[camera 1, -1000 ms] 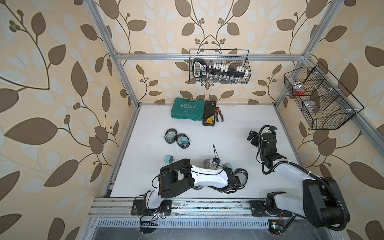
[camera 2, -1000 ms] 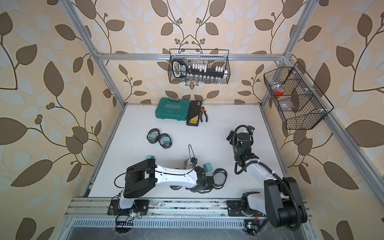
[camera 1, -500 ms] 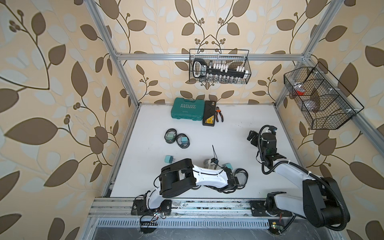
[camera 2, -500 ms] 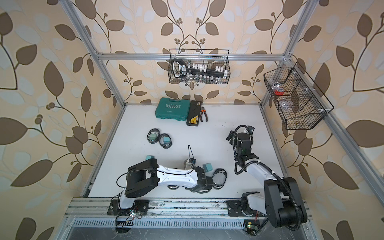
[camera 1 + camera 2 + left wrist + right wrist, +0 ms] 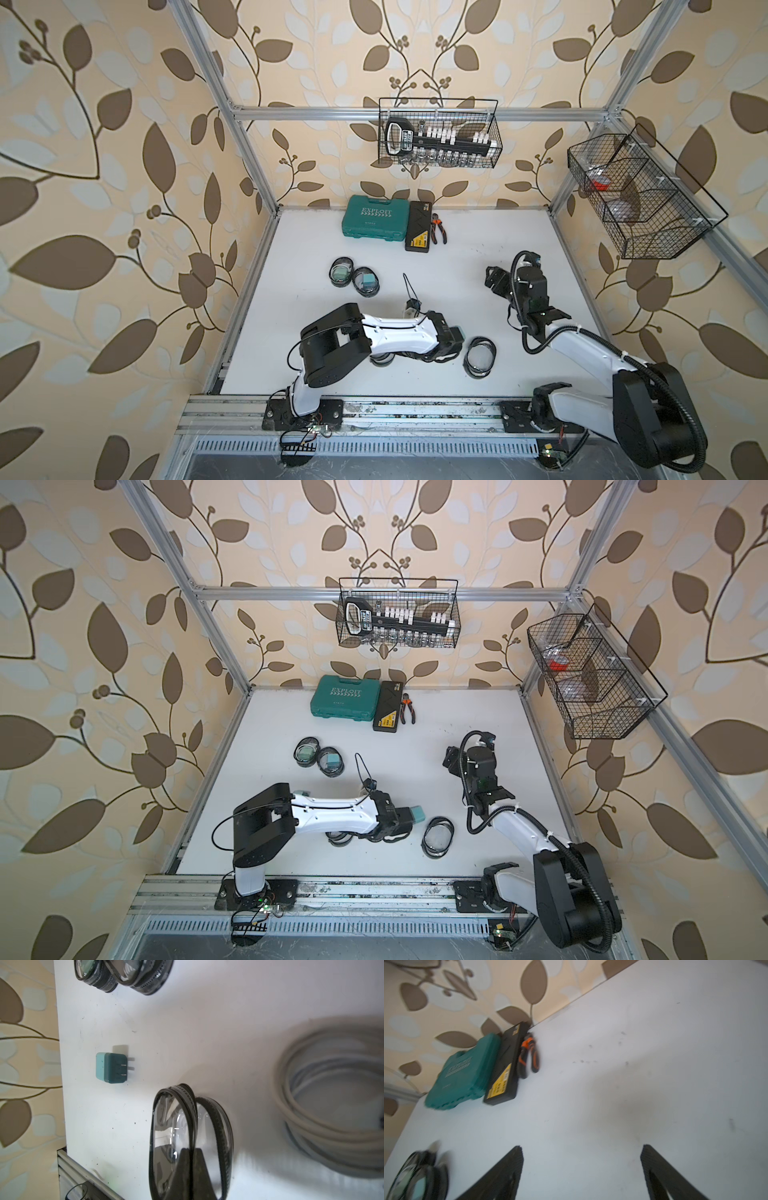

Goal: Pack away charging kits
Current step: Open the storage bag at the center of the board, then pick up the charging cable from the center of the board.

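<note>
The oval black-rimmed clear zip pouch (image 5: 172,1126) on the white table (image 5: 207,1043) is pinched by its rim in the left gripper (image 5: 190,1167), likely to be kept open, while the right gripper (image 5: 581,1148) is seen gaping, empty.

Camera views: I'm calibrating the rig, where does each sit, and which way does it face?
Top views: overhead stereo pair looking down on the white table; left arm, right arm show.
Left wrist: on its arm, close above the table; left hand pinches an open pouch.
Right wrist: low, facing the teal tool case; open right hand shows.
Shared: both top views show that case too.
</note>
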`<state>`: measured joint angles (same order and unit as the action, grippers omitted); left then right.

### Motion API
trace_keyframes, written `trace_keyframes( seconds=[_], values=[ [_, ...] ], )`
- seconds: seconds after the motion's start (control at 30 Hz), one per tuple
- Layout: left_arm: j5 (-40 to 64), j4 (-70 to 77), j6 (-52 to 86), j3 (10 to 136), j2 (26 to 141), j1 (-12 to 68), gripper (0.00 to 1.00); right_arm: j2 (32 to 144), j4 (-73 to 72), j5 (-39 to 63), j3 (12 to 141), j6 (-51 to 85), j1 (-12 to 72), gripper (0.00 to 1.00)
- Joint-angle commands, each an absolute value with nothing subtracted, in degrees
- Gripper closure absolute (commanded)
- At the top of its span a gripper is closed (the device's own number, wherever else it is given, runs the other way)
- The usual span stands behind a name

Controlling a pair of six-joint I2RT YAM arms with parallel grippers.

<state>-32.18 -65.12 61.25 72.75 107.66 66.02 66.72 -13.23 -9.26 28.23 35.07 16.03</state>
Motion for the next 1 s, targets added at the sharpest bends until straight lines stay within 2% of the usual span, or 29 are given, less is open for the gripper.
trace_keyframes(
  seconds=[0.0, 0.2, 0.4, 0.53, 0.67, 0.97],
  values=[
    [-32.1, -63.05, 58.92, 70.93, 99.75, 63.07, 1.0, 65.4, -8.92, -8.44, 29.19, 37.17, 26.3, 0.15],
    [-29.14, -52.25, 54.04, 62.02, 88.06, 56.18, 1.0, 70.89, -4.95, -10.03, 32.73, 41.79, 41.33, 0.3],
    [-32.17, -48.45, 49.41, 59.66, 81.62, 54.18, 1.0, 74.0, -4.16, -12.77, 34.25, 49.0, 51.11, 0.38],
    [-33.36, -46.36, 47.98, 57.39, 80.09, 54.05, 1.0, 75.79, -3.04, -12.99, 34.47, 57.07, 54.19, 0.39],
    [-33.24, -45.82, 47.9, 56.51, 79.61, 53.79, 1.0, 79.02, 4.09, -13.05, 37.7, 64.29, 55.02, 0.43],
    [-32.89, -45.31, 47.74, 56.45, 80.66, 53.7, 1.0, 84.19, 5.81, -12.45, 39.46, 66.34, 55.1, 0.45]
  ],
)
